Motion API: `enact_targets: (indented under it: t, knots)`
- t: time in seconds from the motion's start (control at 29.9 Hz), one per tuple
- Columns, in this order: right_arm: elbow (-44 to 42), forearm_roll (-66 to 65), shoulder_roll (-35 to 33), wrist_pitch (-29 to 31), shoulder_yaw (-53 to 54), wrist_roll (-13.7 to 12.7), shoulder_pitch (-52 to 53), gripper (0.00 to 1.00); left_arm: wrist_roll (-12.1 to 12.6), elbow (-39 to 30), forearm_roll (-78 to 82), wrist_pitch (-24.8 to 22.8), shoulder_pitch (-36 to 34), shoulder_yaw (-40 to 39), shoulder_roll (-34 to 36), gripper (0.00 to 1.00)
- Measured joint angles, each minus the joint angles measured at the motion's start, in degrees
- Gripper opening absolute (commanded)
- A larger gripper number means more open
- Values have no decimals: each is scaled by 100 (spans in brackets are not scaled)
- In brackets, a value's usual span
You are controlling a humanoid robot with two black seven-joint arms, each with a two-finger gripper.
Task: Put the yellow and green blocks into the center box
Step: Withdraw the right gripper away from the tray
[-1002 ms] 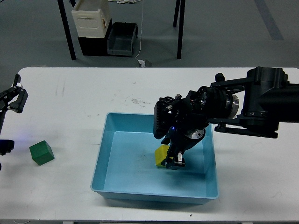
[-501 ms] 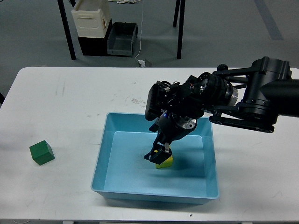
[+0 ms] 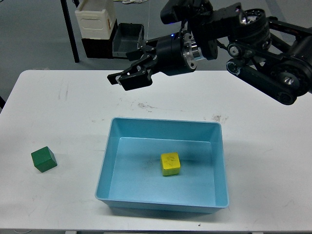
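Right claw (image 3: 122, 79) now up off the yellow block (image 3: 170, 164), fingers apart, empty; green block (image 3: 44, 159) outside the box (image 3: 112, 156).

A single head view looks forward and down over the white table (image 3: 73, 107) from moderately close.

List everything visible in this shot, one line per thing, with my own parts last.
Yellow cube block: one, yellow, on the floor of the blue box.
Green cube block: one, green, on the table left of the box.
Blue plastic box: one, light blue, table centre.
White table: one, white.
Storage bins: two, cream and black, on the floor behind the table.
Right gripper: one, black, raised above the table behind the box, empty, jaws apart.
Left gripper: out of view.
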Motion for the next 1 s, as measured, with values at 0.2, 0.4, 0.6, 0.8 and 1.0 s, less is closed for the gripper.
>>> enact_targets:
  t: [0.2, 0.4, 0.6, 0.8, 1.0]
  knots:
    - [218, 34, 284, -1330, 958, -673, -930, 96, -4, -21, 1293, 246, -245, 19, 351, 99]
    - [1011, 633, 242, -1807, 2018, -1418, -2069, 96, -4, -113, 3177, 56, -454, 62, 685, 98]
    - [1789, 1441, -77, -1818, 3046, -1455, -3384, 97, -5, -470, 4959, -332, -489, 127, 1284, 99]
    - [2193, 2045, 24, -1835, 4159, -1456, -4443, 97, -5, -1088, 5891, -577, -599, 606, 2199, 100]
    - [2583, 2406, 156, -1854, 4841, -1457, -5587, 97, -5, -1787, 7391, -585, -978, 1626, 2737, 100]
